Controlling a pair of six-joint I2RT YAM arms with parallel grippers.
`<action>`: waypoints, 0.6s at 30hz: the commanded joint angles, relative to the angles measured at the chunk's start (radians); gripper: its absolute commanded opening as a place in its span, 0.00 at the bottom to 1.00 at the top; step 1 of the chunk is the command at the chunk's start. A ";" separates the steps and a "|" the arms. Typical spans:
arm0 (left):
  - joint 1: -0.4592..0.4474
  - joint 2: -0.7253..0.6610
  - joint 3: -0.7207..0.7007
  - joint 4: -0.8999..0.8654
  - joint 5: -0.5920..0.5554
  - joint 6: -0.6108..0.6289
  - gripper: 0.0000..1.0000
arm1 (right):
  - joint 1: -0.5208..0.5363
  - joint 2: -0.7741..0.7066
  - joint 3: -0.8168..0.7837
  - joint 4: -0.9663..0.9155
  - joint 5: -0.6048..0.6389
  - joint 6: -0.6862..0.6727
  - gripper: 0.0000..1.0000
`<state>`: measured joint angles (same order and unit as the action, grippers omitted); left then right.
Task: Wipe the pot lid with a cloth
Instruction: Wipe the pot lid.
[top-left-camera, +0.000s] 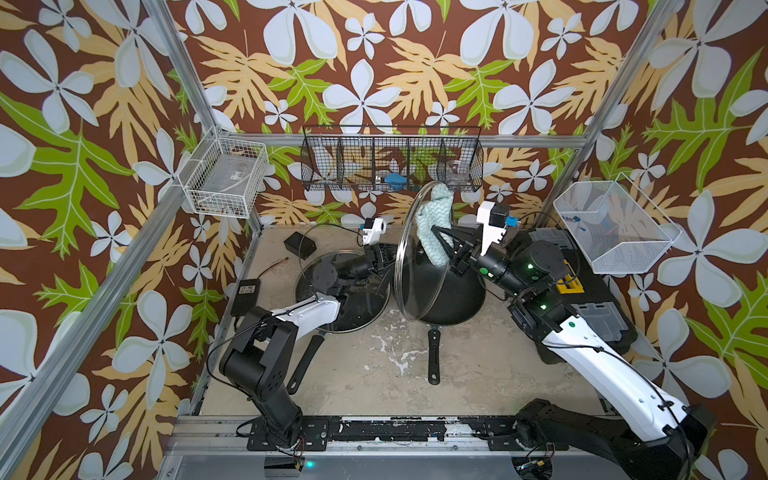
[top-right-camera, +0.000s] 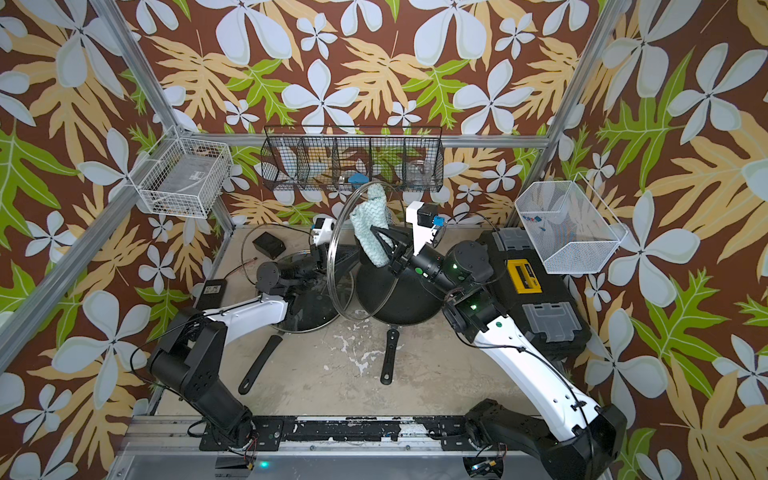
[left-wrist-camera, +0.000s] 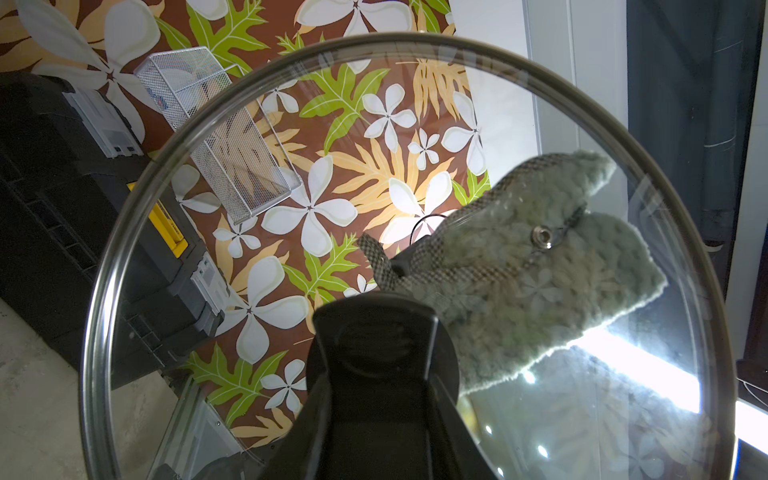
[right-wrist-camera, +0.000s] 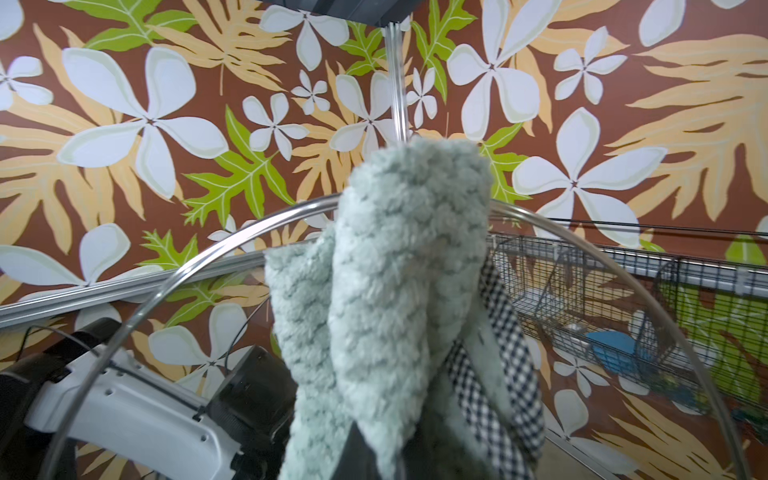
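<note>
Arms (top-left-camera: 590, 353) inward, cloth (top-left-camera: 434, 216) against upright lid (top-left-camera: 409, 282)

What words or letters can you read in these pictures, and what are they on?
"CE FC": printed marks on the black power adapter, only just legible.
White label inside the white wire basket: too small to read.
Print on the yellow latch of the toolbox: too blurred to read.
Pot lid and cloth: no writing at all.
</note>
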<state>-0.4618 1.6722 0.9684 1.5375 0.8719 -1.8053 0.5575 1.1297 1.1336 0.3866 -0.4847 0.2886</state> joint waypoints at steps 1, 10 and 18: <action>-0.001 -0.003 0.014 0.307 -0.057 -0.008 0.00 | 0.033 -0.022 0.001 -0.016 -0.082 -0.025 0.00; -0.001 0.001 0.014 0.306 -0.058 -0.010 0.00 | 0.132 -0.012 0.045 -0.087 -0.085 -0.105 0.00; -0.001 -0.006 0.011 0.308 -0.053 -0.009 0.00 | 0.066 0.049 0.115 -0.087 0.094 -0.095 0.00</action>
<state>-0.4618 1.6794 0.9695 1.5406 0.8661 -1.8080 0.6498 1.1683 1.2350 0.2783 -0.4576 0.1787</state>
